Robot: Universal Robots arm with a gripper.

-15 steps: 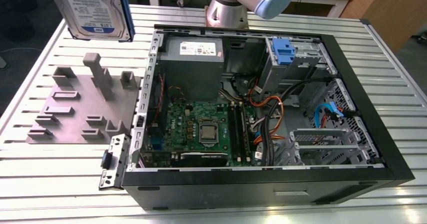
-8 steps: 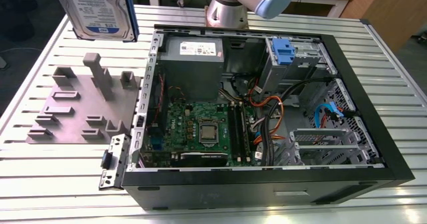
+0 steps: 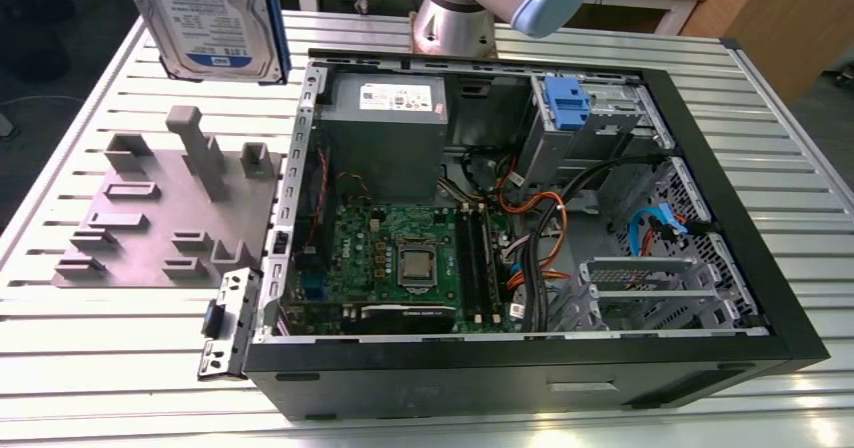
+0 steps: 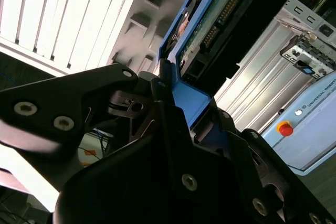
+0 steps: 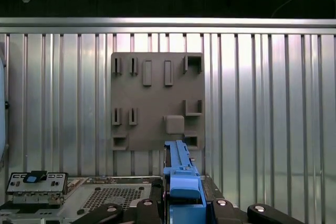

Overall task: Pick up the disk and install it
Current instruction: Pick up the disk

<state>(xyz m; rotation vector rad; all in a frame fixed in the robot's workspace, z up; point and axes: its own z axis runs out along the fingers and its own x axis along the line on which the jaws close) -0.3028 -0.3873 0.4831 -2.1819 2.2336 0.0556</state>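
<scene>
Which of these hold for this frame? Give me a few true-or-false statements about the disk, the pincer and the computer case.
1. The pincer grips the disk by its blue frame. True.
2. The disk sits inside the computer case. False: it is held in the air, outside the case.
3. The computer case lies open, its motherboard showing. True.
4. The grey fixture plate lies on the exterior view's right of the case. False: it lies on the left.

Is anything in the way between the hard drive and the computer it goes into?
Nothing visible. The silver-grey hard drive with its blue carrier frame is gripped in the end effector, up in the air off to one side of the black computer case, which lies open. Orange and black cables lie inside it.
</scene>
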